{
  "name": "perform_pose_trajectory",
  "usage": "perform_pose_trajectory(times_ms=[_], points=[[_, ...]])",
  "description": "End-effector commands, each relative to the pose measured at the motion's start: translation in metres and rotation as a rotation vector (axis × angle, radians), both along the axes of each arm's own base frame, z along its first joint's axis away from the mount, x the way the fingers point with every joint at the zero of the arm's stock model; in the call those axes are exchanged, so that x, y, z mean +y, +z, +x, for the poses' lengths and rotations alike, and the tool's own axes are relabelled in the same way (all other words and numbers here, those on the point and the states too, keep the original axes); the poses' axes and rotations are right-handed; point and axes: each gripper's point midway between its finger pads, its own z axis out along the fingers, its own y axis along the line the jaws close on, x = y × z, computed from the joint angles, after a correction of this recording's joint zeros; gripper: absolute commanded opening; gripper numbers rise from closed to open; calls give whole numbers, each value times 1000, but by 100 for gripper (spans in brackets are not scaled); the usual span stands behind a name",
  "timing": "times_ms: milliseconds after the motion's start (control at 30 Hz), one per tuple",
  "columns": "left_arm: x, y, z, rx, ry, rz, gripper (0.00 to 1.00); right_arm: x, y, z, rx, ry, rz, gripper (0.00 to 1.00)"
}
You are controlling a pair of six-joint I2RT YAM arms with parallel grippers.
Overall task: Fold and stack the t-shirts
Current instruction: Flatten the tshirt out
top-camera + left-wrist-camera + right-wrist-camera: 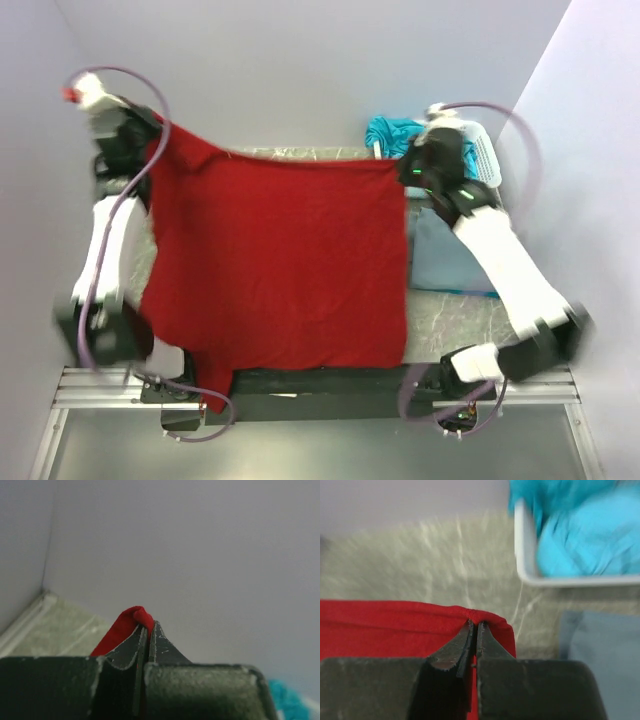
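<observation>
Walls (300, 70) of pale grey ring the marbled tabletop (448, 312); left gripper (148, 629) and right gripper (475, 626) clamp the red t-shirt (280, 260).

Matt red cloth t-shirt (280, 260), scuffed black fingers (470, 645)

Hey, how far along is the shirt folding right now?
Done, apparently: the grey-blue shirt lies flat at the right. In hand: left gripper and right gripper are shut on the red shirt, holding it spread, unfolded. Left: turquoise shirts in the white basket.
</observation>
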Motion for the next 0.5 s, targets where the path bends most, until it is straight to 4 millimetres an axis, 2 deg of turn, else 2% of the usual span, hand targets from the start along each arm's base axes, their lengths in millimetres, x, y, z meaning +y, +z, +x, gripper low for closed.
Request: perform_pose_trajectory(times_ms=[0, 33, 67, 100, 133, 167, 200, 233, 267, 333, 467], points=[[-8, -49, 53, 36, -83, 39, 1, 26, -65, 57, 96, 89, 45, 0], [-10, -100, 83, 126, -120, 27, 1, 25, -81, 70, 129, 101, 46, 0], [-14, -119, 97, 145, -151, 30, 1, 33, -117, 91, 210, 119, 39, 0], [-14, -142, 109, 188, -162, 11, 1, 33, -133, 103, 248, 120, 34, 0], [-14, -193, 127, 284, -173, -17, 1, 29, -153, 111, 303, 118, 22, 0], [-14, -200, 137, 298, -182, -19, 1, 31, -176, 130, 346, 111, 7, 0], [-15, -213, 144, 323, -192, -18, 1, 31, -185, 138, 371, 109, -2, 0], [-15, -242, 153, 370, -200, -31, 0, 30, -197, 139, 413, 110, -15, 0], [-16, -243, 158, 368, -207, -28, 1, 31, -204, 151, 417, 110, -24, 0], [-16, -260, 167, 381, -218, -32, 1, 31, -211, 158, 425, 111, -28, 0], [-18, -277, 178, 409, -232, -46, 1, 27, -212, 173, 419, 102, -31, 0]])
